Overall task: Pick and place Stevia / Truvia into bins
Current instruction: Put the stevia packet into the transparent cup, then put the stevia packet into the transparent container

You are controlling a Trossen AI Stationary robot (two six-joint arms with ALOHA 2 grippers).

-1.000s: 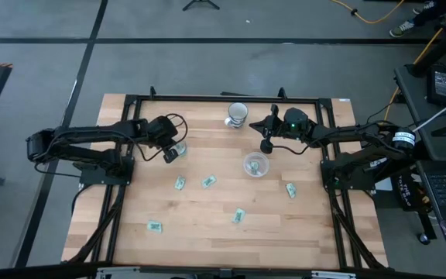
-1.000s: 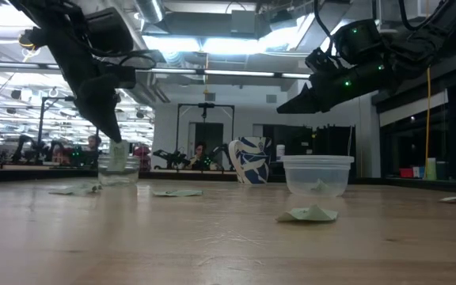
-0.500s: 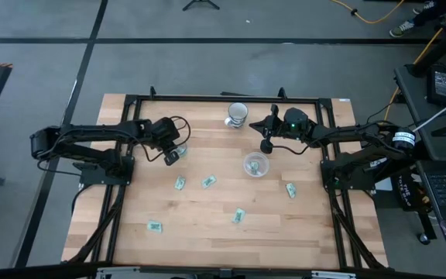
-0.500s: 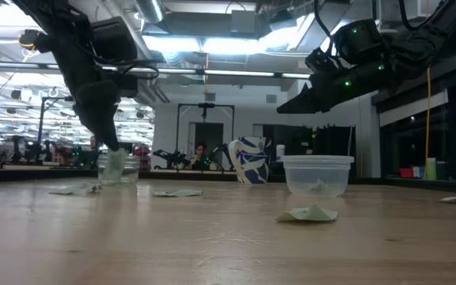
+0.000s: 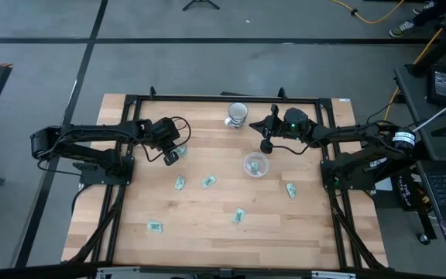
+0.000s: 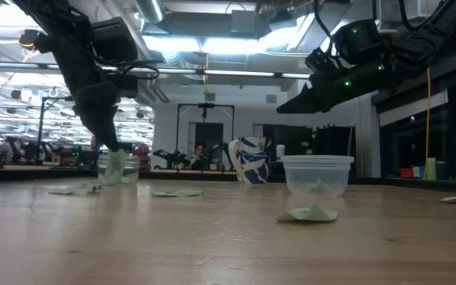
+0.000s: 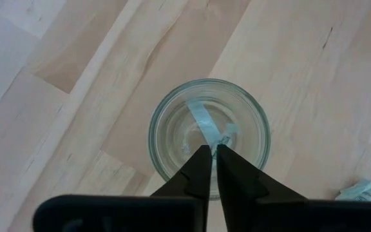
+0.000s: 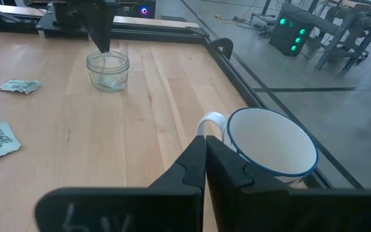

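- The left gripper (image 7: pixel 211 149) is hanging directly over the small round clear glass jar (image 7: pixel 153 138) on the left side of the light wooden table (image 5: pixel 207 232). A light green and white sweetener packet (image 7: pixel 205 122) is standing inside that jar, with one end right at the gripper's tip. Whether the gripper is pinching the packet or letting it go, I cannot tell.
- To do this drop well, I would be keeping the tip centred inside the rim, releasing fully, then rising straight up so the jar is not tipping.
- The left wrist view and the low view are showing the packet inside the jar; from overhead the arm is covering it.
- Loose packets (image 5: pixel 180 183) are lying on the table, well apart from each other, waiting their turn.
- The wider clear plastic cup (image 6: pixel 317 174) is sitting right of centre; the low and overhead views are showing a packet already inside.
- The right gripper (image 8: pixel 205 140) is hovering closed and empty beside the white mug with blue pattern (image 8: pixel 272 142).
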